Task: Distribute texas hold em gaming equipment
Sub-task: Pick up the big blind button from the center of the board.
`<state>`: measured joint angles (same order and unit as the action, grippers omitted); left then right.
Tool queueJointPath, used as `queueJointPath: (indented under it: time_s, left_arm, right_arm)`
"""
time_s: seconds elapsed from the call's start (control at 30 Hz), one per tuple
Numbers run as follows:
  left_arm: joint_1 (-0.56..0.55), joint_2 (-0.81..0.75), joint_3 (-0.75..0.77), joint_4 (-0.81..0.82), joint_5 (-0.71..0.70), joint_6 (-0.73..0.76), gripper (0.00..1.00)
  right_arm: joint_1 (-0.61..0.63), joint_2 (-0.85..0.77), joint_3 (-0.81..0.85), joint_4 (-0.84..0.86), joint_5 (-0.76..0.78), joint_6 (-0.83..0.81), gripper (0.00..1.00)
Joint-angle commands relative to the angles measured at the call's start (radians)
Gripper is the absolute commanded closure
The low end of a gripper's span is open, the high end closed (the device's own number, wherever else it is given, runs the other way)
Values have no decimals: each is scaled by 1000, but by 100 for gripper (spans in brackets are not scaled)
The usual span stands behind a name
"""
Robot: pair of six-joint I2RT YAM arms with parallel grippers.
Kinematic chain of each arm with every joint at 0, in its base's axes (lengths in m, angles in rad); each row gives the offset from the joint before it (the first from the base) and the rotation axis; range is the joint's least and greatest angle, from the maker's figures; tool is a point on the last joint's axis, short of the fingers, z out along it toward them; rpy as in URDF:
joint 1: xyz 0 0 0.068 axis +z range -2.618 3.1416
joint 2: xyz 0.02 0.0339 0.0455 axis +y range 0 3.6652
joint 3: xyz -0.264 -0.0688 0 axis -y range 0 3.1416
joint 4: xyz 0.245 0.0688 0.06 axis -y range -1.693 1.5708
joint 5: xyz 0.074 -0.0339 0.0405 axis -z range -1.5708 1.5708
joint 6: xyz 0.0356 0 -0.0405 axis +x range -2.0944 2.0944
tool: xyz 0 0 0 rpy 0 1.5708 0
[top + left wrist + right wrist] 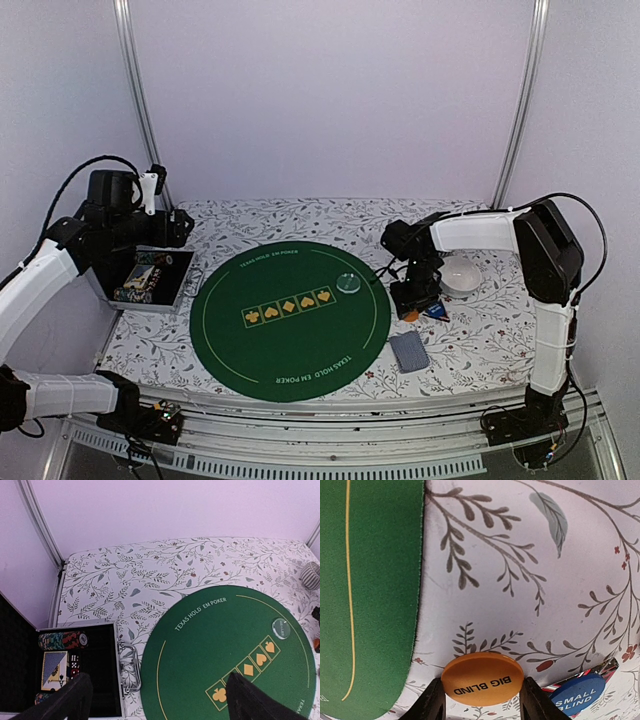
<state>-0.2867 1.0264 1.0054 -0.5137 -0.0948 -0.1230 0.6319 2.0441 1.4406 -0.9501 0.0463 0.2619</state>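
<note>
Beside the round green felt mat (290,330), the right hand (482,692) grips the orange round BIG BLIND button (482,678); the left hand (160,700) gapes, released.

Left arm (50,270) raised at 9 o'clock, left gripper (157,680) spread wide, holding nothing, right arm (480,232) bent in from 3 o'clock, right gripper (482,696) pointed down, clamping orange button (482,677) edge to edge.

Both the left arm (35,285) and the right arm (475,232) wore white rounded link shells with black joint housings. Black cables (592,212) looped off the upper joints of each. The bases (150,420) were black. On the left gripper (159,680) the fingers (65,705) were black and tapered; the right gripper (482,700) had black fingers too.
</note>
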Motion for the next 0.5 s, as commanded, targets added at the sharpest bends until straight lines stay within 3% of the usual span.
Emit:
queueJointPath:
  time_s: [0.0,0.47]
  left_arm:
    - [-14,-13,-8,15,-7,13,5]
    - [-16,-15,-13,18,-10,14,5]
  right_arm:
    - [6,33,12,-26,39,7,58]
    - [60,-32,144,-102,48,24,59]
